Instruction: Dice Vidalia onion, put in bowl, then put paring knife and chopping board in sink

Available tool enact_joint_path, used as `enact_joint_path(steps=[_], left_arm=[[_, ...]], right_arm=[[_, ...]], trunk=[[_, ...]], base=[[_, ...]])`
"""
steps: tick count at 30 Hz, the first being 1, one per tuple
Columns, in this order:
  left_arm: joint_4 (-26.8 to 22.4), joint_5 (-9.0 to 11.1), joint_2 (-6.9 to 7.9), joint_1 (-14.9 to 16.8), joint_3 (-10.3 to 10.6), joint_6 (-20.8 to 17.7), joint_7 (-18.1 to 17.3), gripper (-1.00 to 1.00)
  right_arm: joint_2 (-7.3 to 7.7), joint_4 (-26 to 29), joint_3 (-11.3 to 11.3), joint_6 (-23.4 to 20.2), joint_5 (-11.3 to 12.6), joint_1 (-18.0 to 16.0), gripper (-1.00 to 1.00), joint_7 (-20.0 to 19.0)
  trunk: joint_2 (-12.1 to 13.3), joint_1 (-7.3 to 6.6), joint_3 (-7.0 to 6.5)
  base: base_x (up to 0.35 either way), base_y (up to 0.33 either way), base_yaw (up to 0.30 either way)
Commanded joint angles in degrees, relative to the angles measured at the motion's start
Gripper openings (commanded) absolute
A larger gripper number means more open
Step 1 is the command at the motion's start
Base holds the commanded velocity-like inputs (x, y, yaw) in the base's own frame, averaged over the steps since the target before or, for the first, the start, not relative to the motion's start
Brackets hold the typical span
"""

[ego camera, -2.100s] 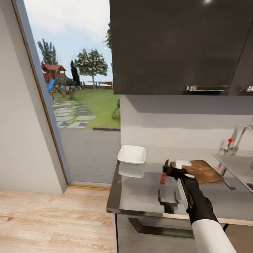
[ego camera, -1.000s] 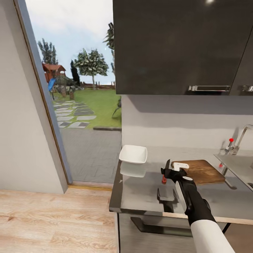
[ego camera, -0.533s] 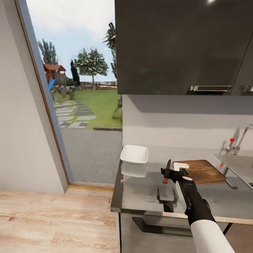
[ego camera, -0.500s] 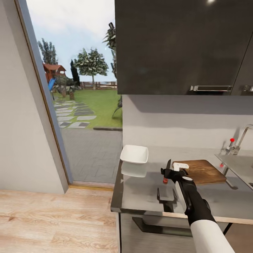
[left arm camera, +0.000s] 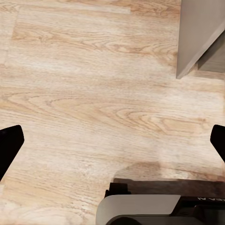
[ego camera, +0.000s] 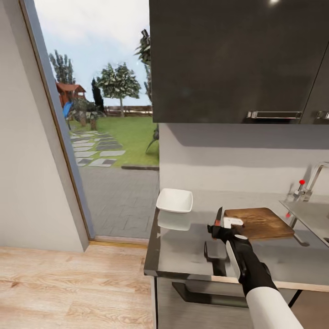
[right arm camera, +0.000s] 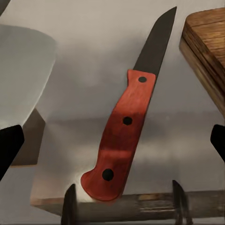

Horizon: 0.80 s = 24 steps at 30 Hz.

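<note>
The fingers of the right gripper (right arm camera: 112, 133) are spread wide, their dark tips seen at the two edges of the right wrist view with the slim paring knife with the red handle and dark grey blade (right arm camera: 129, 136) lying loose between them. In the head view the right gripper (ego camera: 219, 228) has been brought lower and closer over the knife (ego camera: 218, 218) than half a second ago, when it hovered slightly to the side. The knife lies flat on the glossy grey tabletop (ego camera: 183, 246), just beside the near end of the brown wooden chopping board (ego camera: 260, 222), blade pointing toward the back wall. No grasp has been made yet; this is judged to be the final alignment before closing on the handle. The shallow white squarish bowl (ego camera: 174, 200) stands near the tabletop's left end, apart from the board. A corner of the stainless-steel sink (ego camera: 310, 217) is seen at the right. The left gripper (left arm camera: 112, 140) is also held wide, empty, above the light wood floor (left arm camera: 93, 93). No onion is seen on the board.
</note>
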<state>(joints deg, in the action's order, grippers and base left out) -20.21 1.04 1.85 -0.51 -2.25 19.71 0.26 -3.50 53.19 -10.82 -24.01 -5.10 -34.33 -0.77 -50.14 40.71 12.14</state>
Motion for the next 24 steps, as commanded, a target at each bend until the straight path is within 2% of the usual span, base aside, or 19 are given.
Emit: enact_joint_path(steps=[1, 16, 24], left_arm=[[-0.09, 0.10, 0.00, -0.02, -0.03, 0.06, 0.02, 1.00], [-0.09, 0.10, 0.00, -0.02, -0.03, 0.06, 0.04, 1.00], [-0.09, 0.10, 0.00, -0.02, -0.03, 0.06, 0.02, 1.00]], right_arm=[[-0.06, -0.37, -0.15, 0.04, -0.53, -0.04, 1.00, -0.08], [-0.02, -1.24, -0.17, 0.80, -0.53, -0.04, 1.00, 0.06], [-0.02, -1.25, -0.17, 0.80, -0.53, -0.04, 1.00, 0.07]], trunk=[[-0.06, 0.01, 0.07], [-0.06, 0.01, 0.07], [-0.06, 0.01, 0.07]], base=[[0.000, 0.000, 0.000], [0.004, 0.000, 0.000], [0.158, 0.000, 0.000]])
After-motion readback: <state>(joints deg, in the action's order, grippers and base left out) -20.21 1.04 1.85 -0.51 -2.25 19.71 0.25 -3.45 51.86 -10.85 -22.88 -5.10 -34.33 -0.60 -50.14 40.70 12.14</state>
